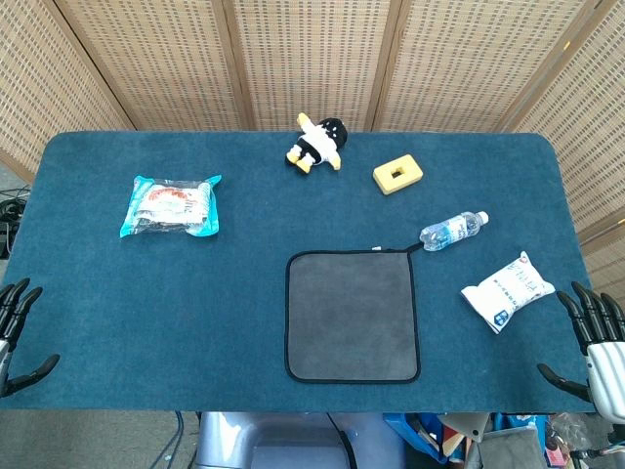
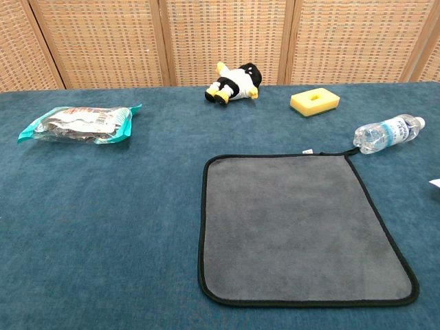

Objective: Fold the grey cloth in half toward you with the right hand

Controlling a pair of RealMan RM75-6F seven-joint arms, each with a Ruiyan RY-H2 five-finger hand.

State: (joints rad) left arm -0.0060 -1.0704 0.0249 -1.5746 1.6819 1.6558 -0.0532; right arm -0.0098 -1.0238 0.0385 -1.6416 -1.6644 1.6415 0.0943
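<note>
So I'm looking at the grey cloth [image 1: 353, 316] lying flat and unfolded on the blue table [image 1: 98, 322], close to the near edge. My right hand [image 1: 593, 344] sits off the table's near right corner, fingers spread, holding nothing, well apart from the cloth. My left hand [image 1: 18, 330] is at the near left corner, fingers apart and empty too. Around the cloth: a water bottle [image 1: 453, 231] just off its far right corner, a white packet [image 1: 508, 290] to its right, a yellow sponge [image 1: 397, 174] and penguin plush [image 1: 316, 144] beyond it, a teal snack bag [image 1: 171, 206] far left.
</note>
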